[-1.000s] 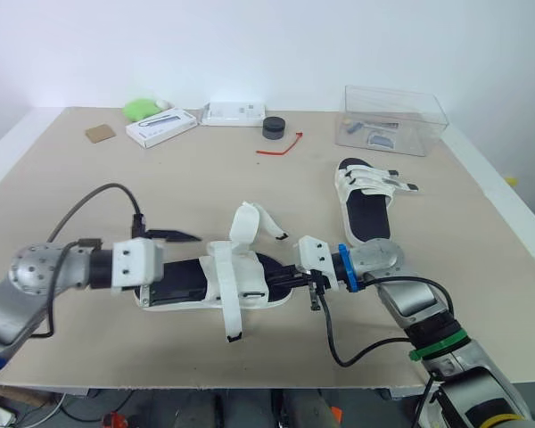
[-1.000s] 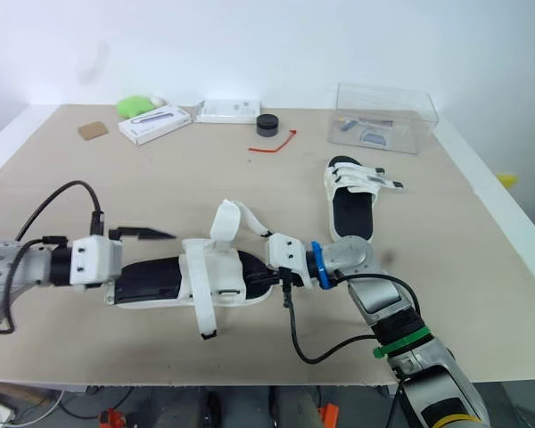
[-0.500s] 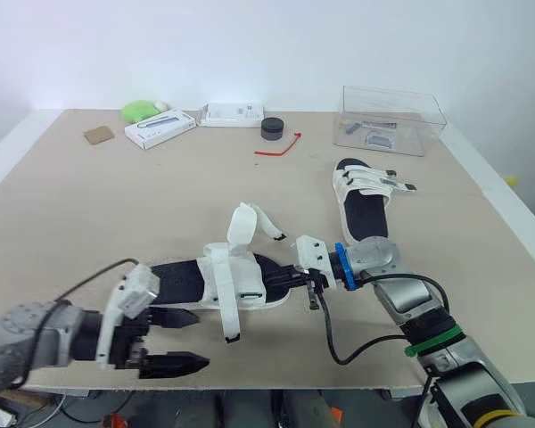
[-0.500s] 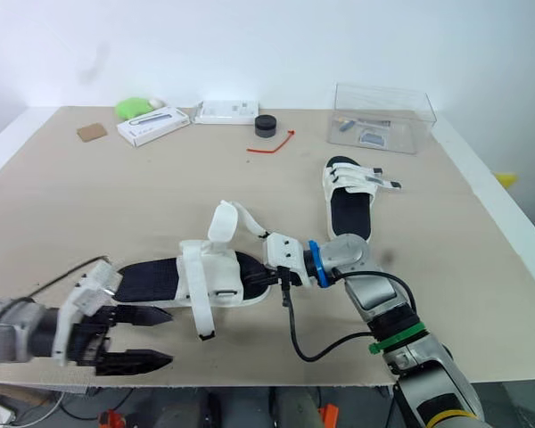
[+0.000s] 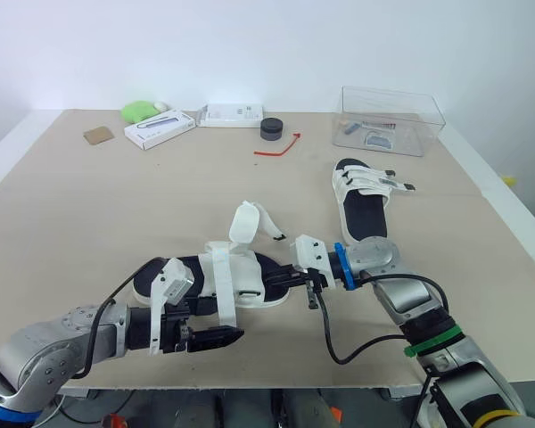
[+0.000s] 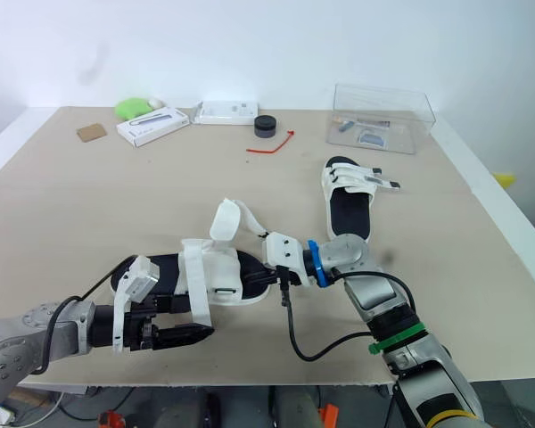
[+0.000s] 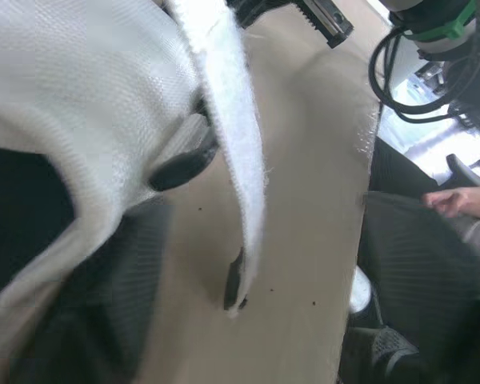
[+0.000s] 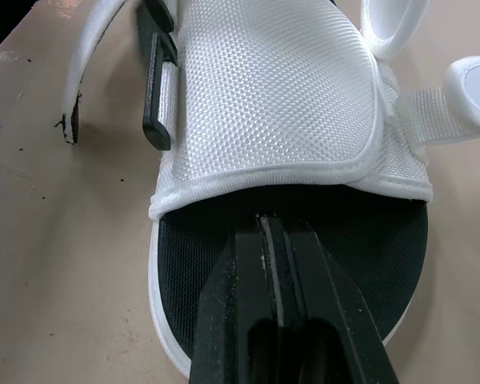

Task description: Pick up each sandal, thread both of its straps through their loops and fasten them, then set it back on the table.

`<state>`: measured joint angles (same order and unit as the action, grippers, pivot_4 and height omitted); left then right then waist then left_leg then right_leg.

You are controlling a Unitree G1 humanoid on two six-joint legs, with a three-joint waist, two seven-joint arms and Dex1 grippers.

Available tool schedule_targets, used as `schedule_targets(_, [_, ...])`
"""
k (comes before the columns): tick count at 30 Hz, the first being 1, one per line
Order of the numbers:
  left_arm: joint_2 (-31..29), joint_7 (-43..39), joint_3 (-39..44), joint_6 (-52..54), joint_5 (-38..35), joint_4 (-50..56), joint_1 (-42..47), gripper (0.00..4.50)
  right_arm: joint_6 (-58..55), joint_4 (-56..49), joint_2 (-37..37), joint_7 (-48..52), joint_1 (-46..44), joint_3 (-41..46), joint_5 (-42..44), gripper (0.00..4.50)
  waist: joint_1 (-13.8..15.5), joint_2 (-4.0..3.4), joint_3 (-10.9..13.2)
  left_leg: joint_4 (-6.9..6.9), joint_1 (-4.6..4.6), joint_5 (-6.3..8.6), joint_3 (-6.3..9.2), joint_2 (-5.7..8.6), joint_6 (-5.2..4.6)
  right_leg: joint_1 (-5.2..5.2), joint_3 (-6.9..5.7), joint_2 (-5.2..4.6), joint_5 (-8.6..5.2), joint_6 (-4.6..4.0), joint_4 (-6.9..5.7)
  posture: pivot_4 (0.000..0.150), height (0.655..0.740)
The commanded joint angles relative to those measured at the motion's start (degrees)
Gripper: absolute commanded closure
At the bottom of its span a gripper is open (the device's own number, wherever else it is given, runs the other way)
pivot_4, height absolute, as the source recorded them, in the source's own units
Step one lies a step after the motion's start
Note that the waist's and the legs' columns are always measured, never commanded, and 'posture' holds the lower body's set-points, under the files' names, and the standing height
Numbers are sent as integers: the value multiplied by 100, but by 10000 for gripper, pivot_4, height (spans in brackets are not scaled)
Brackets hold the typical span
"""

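Observation:
A white-strapped sandal (image 5: 250, 278) with a black footbed lies on the table near the front edge. One strap (image 5: 226, 308) hangs loose toward me and another (image 5: 247, 220) curls up behind. My right gripper (image 5: 285, 278) is shut, its fingertips resting on the footbed (image 8: 224, 240) at the toe end. Just in front of the sandal's heel half is my left gripper (image 5: 216, 337), open, its fingers pointing at the loose strap's end (image 7: 238, 280). A second sandal (image 5: 366, 201) lies farther back on the right, its straps across it.
At the back stand a clear plastic box (image 5: 392, 118), a black round object (image 5: 272, 128), a red cord (image 5: 281, 145), two white boxes (image 5: 160, 127) (image 5: 232, 113), a green object (image 5: 138, 111) and a brown square (image 5: 98, 135). A person's hand (image 7: 452, 200) shows beyond the table's front edge.
My left gripper left the sandal's heel, dropped toward the table's front edge, then moved right to beside the loose strap. The right gripper stayed at the toe.

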<state>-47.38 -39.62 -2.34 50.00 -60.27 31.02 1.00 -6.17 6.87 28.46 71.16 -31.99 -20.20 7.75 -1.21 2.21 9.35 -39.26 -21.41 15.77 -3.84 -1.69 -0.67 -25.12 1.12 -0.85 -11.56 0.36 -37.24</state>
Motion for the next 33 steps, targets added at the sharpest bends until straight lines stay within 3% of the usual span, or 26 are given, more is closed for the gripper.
schedule_targets(1, [-89, -213, 152, 168, -132, 127, -60, 24660, -34, -72, 71, -46, 29, 20, -84, 45000, 0, 0, 0, 0, 0, 0, 0, 0, 0, 0, 0, 0, 0, 0, 0, 1500, 7400])
schedule_targets(4, [-146, -300, 234, 279, -179, 110, -118, 41591, -33, -67, 55, -55, 23, 17, -83, 45000, 0, 0, 0, 0, 0, 0, 1, -1, 0, -1, 0, 0, -1, -1, 0, 1500, 7400])
schedule_targets(5, [-137, -308, 262, 314, -206, 102, -123, 44616, -33, -65, 47, -58, 20, 14, -84, 45000, 1, 0, 0, 0, 0, 0, 1, -1, 0, 0, -1, 0, -1, -1, 0, 1500, 7400])
schedule_targets(10, [-116, -282, 505, 643, -774, 139, -24, 44616, -16, -53, 22, -62, 12, -1, -88, 45000, 1, 0, 0, 0, 0, 0, 2, -1, 0, 0, -1, 0, -1, -1, 0, 1500, 7400])
schedule_targets(15, [-627, -379, 1111, 1301, -2410, -240, 474, 44616, 13, -16, 24, -53, -4, -1, -95, 45000, 1, 5, 3, 0, -2, 0, 7, -4, 0, -1, -4, 1, -2, -2, 0, 1500, 7400])
schedule_targets(18, [-754, -317, 1264, 1482, -2829, -827, 1047, 44616, 34, 19, 14, -55, -26, 0, -103, 45000, 0, 5, 3, 0, 0, -1, 8, -1, -1, 0, -6, 3, -2, -2, 0, 1500, 7400])
schedule_targets(21, [-693, -261, 1247, 1541, -2568, -1595, 1650, 44616, 30, 27, -9, -66, -51, -5, -111, 45000, -3, 4, 4, 0, 0, -1, 5, 1, -1, -1, -4, 4, -2, -1, 0, 1500, 7400])
schedule_targets(26, [-629, -919, 712, 1445, -1409, -2211, 2133, 44616, 26, -1, -8, -74, -46, -3, -124, 45000, -15, 5, 4, 5, -1, 0, 3, 1, 1, -3, -1, 9, -5, -1, 1, 1500, 7400])
schedule_targets(33, [-243, -1472, 356, 1762, -1031, -2477, 2575, 44616, -28, -125, 64, -137, 33, 39, -126, 45000, -14, 14, 6, 6, -9, 1, 4, 1, 3, -8, 2, 8, -4, 0, 1, 1500, 7400])
